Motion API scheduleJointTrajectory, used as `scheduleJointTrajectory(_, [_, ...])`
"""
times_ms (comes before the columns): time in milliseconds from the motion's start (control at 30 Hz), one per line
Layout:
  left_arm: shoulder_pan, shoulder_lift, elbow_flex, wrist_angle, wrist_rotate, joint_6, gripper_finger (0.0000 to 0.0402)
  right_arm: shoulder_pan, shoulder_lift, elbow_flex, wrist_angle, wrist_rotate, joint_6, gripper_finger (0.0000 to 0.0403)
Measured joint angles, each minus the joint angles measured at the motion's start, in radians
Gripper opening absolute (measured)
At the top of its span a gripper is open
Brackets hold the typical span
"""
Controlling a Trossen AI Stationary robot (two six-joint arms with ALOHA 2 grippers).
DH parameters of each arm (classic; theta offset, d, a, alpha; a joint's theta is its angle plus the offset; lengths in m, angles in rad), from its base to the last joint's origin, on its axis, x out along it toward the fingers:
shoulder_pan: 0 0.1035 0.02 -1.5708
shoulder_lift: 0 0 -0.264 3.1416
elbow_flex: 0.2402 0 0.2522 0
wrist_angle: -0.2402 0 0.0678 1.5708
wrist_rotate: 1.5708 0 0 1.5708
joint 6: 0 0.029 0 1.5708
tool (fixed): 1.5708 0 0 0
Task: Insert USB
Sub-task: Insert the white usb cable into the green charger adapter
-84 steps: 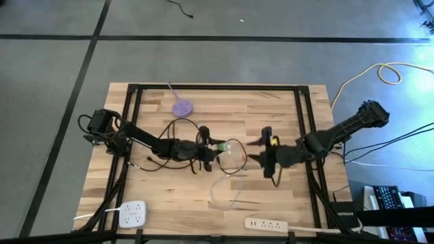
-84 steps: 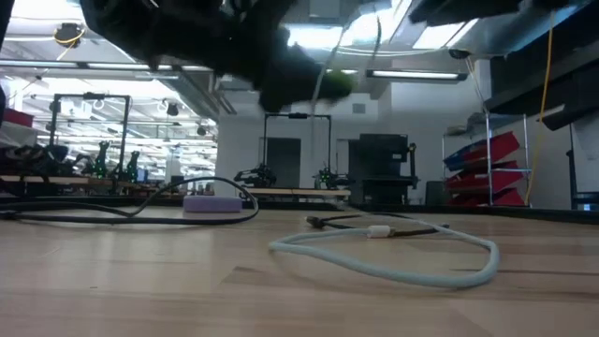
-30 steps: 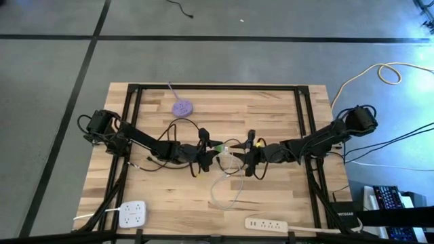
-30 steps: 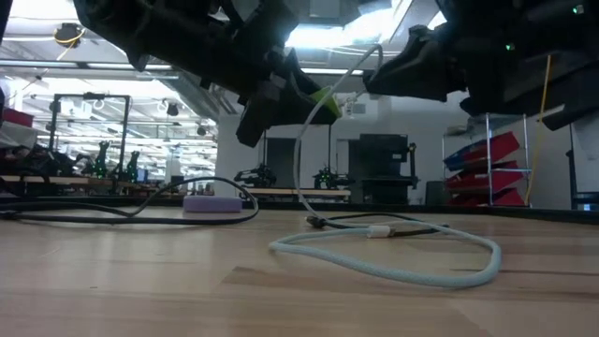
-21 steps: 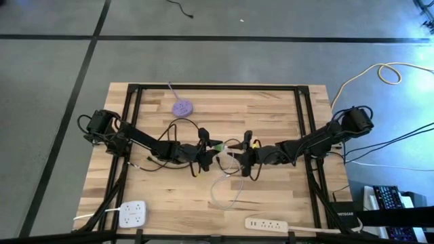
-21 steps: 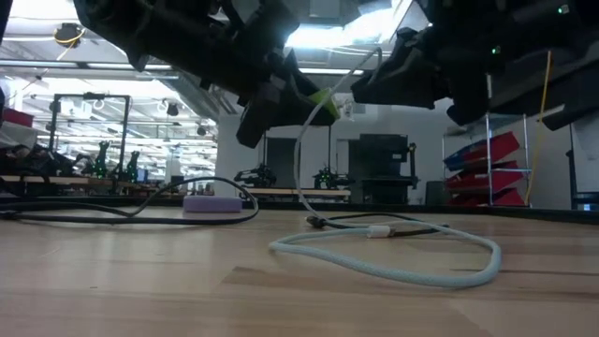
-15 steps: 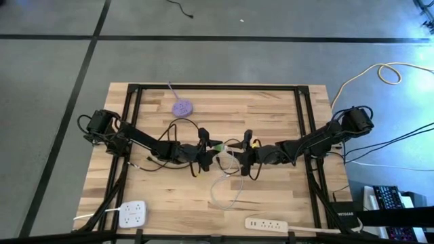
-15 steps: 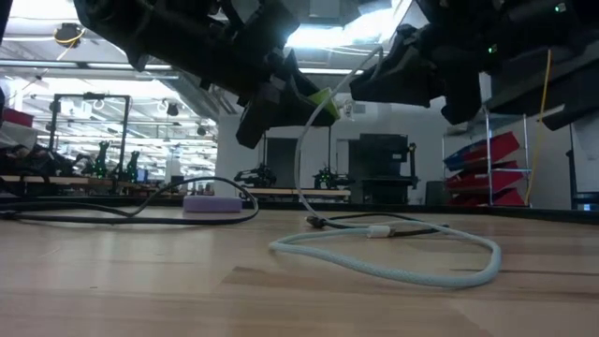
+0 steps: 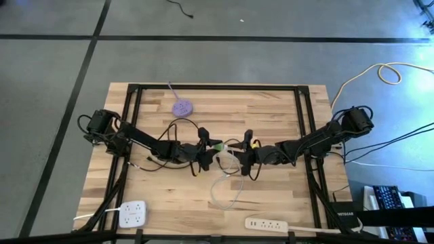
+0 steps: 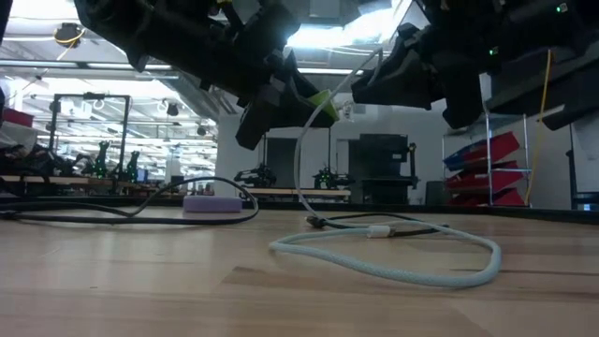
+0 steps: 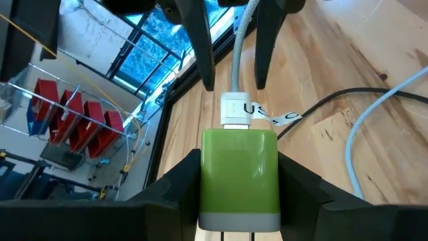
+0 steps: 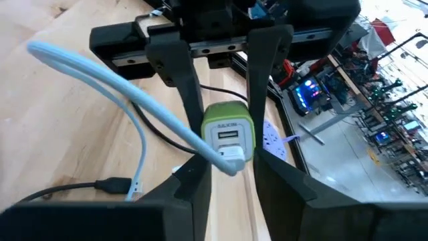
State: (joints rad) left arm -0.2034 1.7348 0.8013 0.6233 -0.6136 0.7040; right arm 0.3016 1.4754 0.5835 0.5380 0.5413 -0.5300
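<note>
1. While I work mid-air above the counter (image 9: 271, 102), my left claw (image 9: 211, 150) sits left of centre, clamped on the green charger (image 11: 239, 175) by its two sides, fingers only as far apart as the block is wide.
2. Charger's port face points toward my right arm; one port shows bare above the plug in the right wrist view.
3. White USB plug (image 12: 231, 156) sits at the charger face. Left wrist view shows it butted against the green body, but I can't tell if it is fully seated.
4. Pale blue cable (image 10: 393, 262) runs from the plug, drops and loops loose on the counter below the claws.
5. My right claw (image 9: 239, 152) is right of centre, nose to nose with the left, fingers straddling the plug and cable. They look narrow and near the plug's sides; I can't tell whether they truly pinch it.
6. Step, as I judge it: the insertion itself, plug lined up with or partly in the port.
7. Next move calls for a straight push along the port axis with the left holding the charger steady, no twist, then a check that the plug is flush before letting go.
8. Risk: a slight skew would jam the plug or push the charger back in my left grip.
</note>
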Motion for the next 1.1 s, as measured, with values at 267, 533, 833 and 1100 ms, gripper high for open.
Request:
scheduleJointTrajectory(267, [0.007, 0.000, 0.000, -0.016, 0.002, -0.015, 0.0123, 0.000, 0.000, 0.000, -0.011, -0.004, 0.000, 0.0027])
scheduleJointTrajectory(533, [0.006, 0.000, 0.000, -0.013, 0.018, -0.016, 0.0123, -0.001, 0.000, 0.000, -0.012, -0.020, 0.000, 0.0024])
scheduleJointTrajectory(833, [0.005, 0.000, 0.000, -0.002, 0.045, -0.015, 0.0123, -0.001, -0.001, -0.001, -0.020, -0.022, 0.000, 0.0024])
scheduleJointTrajectory(1100, [0.002, 0.001, 0.000, 0.013, 0.091, -0.008, 0.0123, 0.000, -0.001, -0.001, -0.016, -0.035, 0.000, 0.0024])
